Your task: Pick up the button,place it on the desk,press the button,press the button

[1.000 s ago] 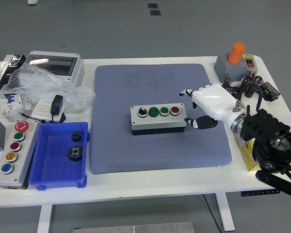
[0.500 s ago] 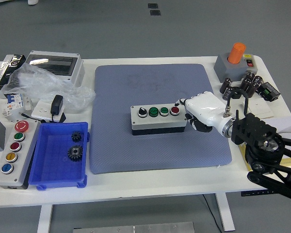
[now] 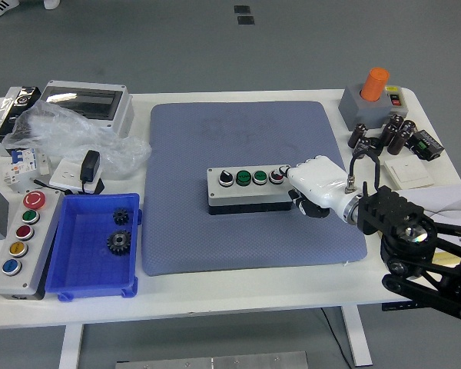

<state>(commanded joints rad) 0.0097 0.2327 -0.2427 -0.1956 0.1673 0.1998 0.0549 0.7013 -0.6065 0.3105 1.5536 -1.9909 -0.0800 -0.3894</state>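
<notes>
My right hand (image 3: 313, 184) is curled against the right end of the button box (image 3: 250, 188), which sits mid-mat on the blue mat (image 3: 246, 138); it grips nothing. I judge a press on the red button (image 3: 276, 176) is underway. My fingertips hide the contact, so I can't confirm it.

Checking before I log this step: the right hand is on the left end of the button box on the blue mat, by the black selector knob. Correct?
Not quite. The head view shows the right hand on the right end of the button box on the blue mat, over the red button, not by the black selector knob.
</notes>
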